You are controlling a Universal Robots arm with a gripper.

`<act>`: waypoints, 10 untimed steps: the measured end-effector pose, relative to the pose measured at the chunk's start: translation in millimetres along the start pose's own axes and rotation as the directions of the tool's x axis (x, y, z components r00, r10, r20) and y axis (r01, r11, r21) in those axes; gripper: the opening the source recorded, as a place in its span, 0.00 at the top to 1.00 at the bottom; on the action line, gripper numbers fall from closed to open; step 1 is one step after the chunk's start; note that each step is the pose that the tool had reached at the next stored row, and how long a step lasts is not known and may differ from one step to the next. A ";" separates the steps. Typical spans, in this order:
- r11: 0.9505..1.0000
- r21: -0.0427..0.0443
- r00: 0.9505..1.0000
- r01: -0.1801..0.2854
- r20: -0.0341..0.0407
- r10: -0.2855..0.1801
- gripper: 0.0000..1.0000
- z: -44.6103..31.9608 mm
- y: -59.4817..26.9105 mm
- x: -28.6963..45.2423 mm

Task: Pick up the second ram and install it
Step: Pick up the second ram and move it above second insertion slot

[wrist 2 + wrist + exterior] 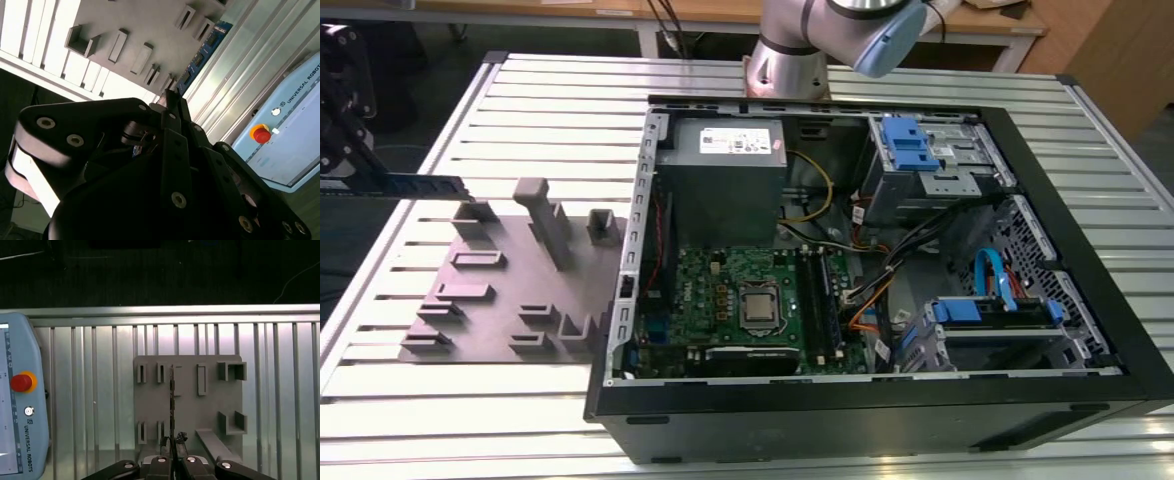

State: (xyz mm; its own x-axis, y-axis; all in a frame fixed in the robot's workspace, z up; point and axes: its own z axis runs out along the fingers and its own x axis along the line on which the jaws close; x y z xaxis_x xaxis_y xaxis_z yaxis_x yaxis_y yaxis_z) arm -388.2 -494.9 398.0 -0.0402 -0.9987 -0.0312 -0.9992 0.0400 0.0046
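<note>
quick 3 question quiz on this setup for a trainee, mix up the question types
1. True or false: the gripper is shut on the memory stick.
2. Multiple choice: in the first wrist view, what lies beneath the held stick? A the grey tray; B a keyboard; C a cardboard box.
3. Fill in: in the exterior view, the tray lies on that view's ____ of the open computer case.

Key: 1 true; 2 A; 3 left.
</note>
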 end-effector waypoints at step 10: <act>1.000 -0.001 1.000 0.000 0.000 0.000 0.86 0.2 -26.2 -2.7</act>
State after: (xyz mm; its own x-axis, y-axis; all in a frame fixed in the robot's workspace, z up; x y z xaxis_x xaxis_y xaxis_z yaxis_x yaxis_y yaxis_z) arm -361.9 -493.2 397.7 -0.0402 -0.9987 -0.0312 -0.9992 0.0400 0.0054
